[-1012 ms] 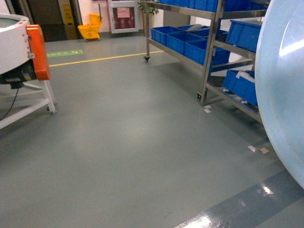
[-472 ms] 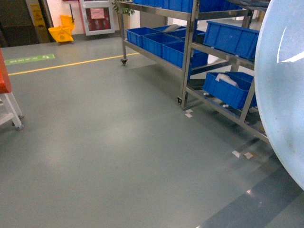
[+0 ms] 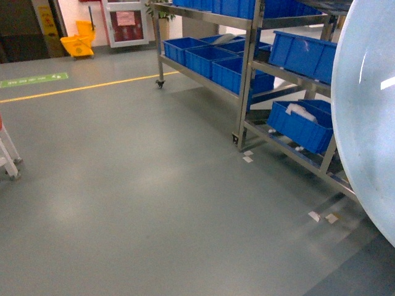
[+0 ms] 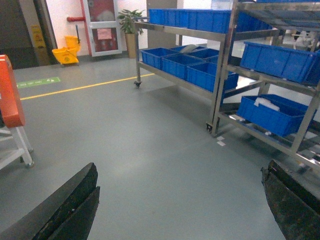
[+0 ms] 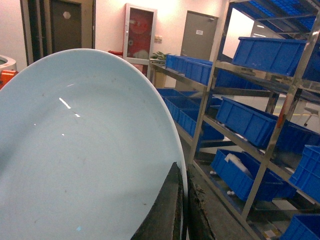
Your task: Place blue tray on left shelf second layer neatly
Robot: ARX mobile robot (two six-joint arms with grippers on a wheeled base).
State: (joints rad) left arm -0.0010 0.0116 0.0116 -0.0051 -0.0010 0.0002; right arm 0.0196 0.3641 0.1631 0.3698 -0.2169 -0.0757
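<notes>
The blue tray (image 5: 80, 150) was held up on edge in the right gripper (image 5: 181, 210), its pale inner face filling most of the right wrist view. The two dark fingers (image 5: 165, 215) were pinched shut on the tray's rim, one each side of the edge. In the head view the tray (image 3: 367, 117) covered the right edge of the pic, close to the camera, well above the grey floor (image 3: 142, 203).

Left gripper (image 4: 180, 210): fingers (image 4: 65, 205) spread wide apart, nothing btwn them, just floor below.

Stainless-steel shelf rack (image 3: 250, 74) stood to the right and ahead, w/ shiny square uprights and flat crossbars. Dark-blue crates (image 3: 213, 58) sat in a row on a lower tier; another crate (image 3: 302, 126) near the bottom held something white. More crates on the upper tiers. Couldn't tell which rack counts as the left shelf, or which tier is the second layer. Tray was not on any shelf, apart from the rack.

A yellow line (image 3: 86, 86) ran across the floor; a yellow mop bucket (image 3: 77, 43) stood by the far wall, near a red cabinet (image 3: 123, 21). Orange-panelled machine (image 4: 10, 95) at left in the left wrist view.
</notes>
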